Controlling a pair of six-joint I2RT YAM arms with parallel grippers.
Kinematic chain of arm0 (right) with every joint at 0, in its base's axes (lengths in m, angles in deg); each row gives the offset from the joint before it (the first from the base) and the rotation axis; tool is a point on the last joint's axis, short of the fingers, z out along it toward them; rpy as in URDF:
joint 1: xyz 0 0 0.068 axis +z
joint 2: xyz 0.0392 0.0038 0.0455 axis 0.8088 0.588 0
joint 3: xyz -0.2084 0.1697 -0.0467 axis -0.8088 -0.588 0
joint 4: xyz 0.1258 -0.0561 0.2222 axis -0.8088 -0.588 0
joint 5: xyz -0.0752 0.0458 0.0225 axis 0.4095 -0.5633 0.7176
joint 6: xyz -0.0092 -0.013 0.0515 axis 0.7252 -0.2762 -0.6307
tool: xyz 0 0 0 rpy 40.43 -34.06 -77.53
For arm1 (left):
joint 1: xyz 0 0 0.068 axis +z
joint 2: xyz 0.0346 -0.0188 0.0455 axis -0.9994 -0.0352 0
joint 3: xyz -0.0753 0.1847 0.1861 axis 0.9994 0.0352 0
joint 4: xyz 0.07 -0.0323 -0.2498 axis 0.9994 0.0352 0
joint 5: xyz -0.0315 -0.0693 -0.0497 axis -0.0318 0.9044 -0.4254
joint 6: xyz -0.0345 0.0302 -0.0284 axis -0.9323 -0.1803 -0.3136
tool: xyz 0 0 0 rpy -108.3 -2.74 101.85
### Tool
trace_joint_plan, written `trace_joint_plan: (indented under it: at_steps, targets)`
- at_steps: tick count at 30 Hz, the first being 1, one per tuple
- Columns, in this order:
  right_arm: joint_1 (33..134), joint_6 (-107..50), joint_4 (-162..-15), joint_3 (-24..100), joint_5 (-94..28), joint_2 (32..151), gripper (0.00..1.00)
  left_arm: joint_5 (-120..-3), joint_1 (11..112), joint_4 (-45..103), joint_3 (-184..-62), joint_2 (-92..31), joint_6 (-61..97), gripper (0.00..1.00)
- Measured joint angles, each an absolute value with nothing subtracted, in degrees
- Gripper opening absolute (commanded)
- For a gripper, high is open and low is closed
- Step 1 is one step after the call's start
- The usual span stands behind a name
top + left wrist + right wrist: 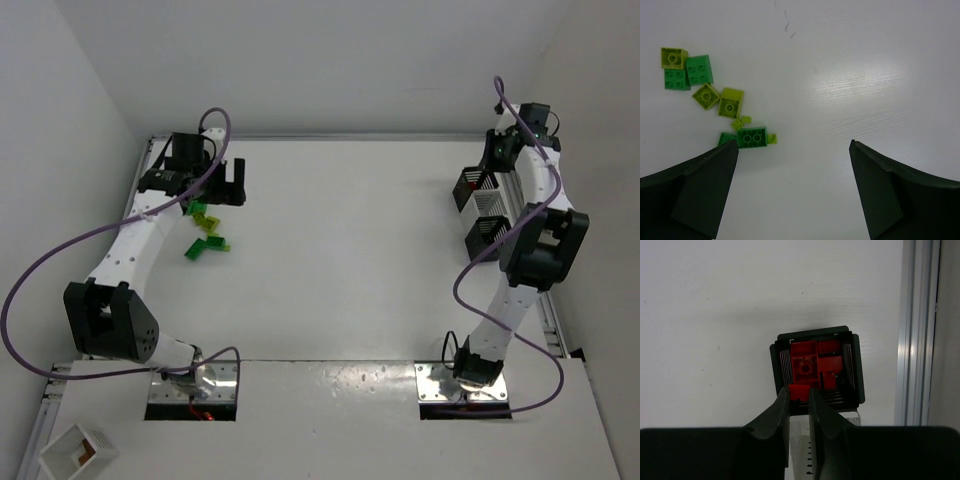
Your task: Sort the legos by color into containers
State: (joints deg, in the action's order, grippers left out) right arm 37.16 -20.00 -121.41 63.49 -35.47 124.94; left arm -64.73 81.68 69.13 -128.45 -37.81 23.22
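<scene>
A white table point(350, 250) seen from above, with two robot arms bolted at its near edge.

The left arm reaches toward the far left corner. The left fingers point(228, 188) are spread wide and grasp nothing. In the left wrist view, bare table lies between them. A loose cluster of legos point(715, 95), dark green and lime, lies on the table just beside the left-hand finger, some of them touching each other. That finger covers part of one dark green brick point(726, 138).

The right arm stretches along the right edge to the far right corner, where the containers point(487, 238) stand in a row beside a metal rail point(915, 330). The row is close to the rail. From above, the arm's elbow overlaps the nearest container and hides part of it.

In the right wrist view, the right fingers point(812, 405) are clenched almost together, with a red lego point(799, 391) pinched between their tips. They hang over the near rim of a black slatted container point(857, 370). This container holds several red bricks point(810, 362).

Purple cables point(60, 260) loop from both arms. A small white box with a brown inside point(78, 450) sits at the near left corner, well apart from the legos.
</scene>
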Motion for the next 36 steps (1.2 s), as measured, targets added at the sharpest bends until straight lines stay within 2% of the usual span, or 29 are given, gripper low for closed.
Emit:
trace_joint_plan:
  at_steps: [4, 6, 7, 10, 12, 13, 17, 22, 23, 24, 26, 31, 36]
  targets:
    - [37.03, -19.41, -122.33, 63.49, -36.24, 125.63, 0.00, -65.32, 81.68, 69.18, -128.61, -37.81, 23.13, 1.00]
    - [36.92, -19.11, -122.96, 63.86, -36.32, 126.27, 0.03, -65.43, 81.68, 69.18, -128.82, -37.81, 23.05, 1.00]
    - [36.90, -18.93, -123.01, 63.90, -36.30, 126.55, 0.07, -65.43, 81.68, 69.15, -128.93, -37.81, 23.02, 1.00]
    - [36.66, -18.54, -123.07, 63.90, -36.15, 127.30, 0.29, -65.02, 81.68, 69.13, -128.96, -37.76, 23.02, 1.00]
    - [36.49, -18.32, -123.07, 63.90, -35.84, 127.40, 0.34, -64.40, 81.87, 69.00, -128.82, -37.65, 22.78, 1.00]
    - [36.46, -18.23, -123.05, 63.90, -35.71, 127.43, 0.40, -64.01, 82.07, 68.85, -128.58, -37.46, 22.30, 1.00]
    - [36.46, -17.93, -123.03, 63.90, -35.56, 127.40, 0.49, -61.34, 83.64, 68.24, -126.94, -35.95, 20.16, 1.00]
    - [36.77, -17.18, -122.68, 62.90, -35.47, 126.55, 0.61, -56.64, 89.11, 67.38, -123.56, -30.99, 18.98, 1.00]
    - [37.03, -17.23, -122.48, 61.69, -34.92, 125.68, 0.68, -55.40, 90.51, 67.08, -122.86, -29.74, 19.09, 1.00]
    - [37.40, -17.71, -122.44, 60.47, -34.20, 124.63, 0.70, -54.02, 91.73, 67.06, -122.25, -28.54, 19.46, 1.00]
    - [38.98, -18.43, -122.35, 57.37, -32.56, 121.59, 0.73, -52.36, 93.55, 67.75, -121.72, -26.88, 21.17, 1.00]
    - [44.75, -19.48, -121.72, 50.00, -33.28, 111.47, 0.73, -50.90, 95.99, 70.16, -120.65, -27.73, 28.75, 0.92]
    - [49.29, -19.98, -121.83, 44.78, -41.48, 101.88, 0.61, -53.41, 99.40, 71.56, -115.45, -29.66, 38.30, 0.92]
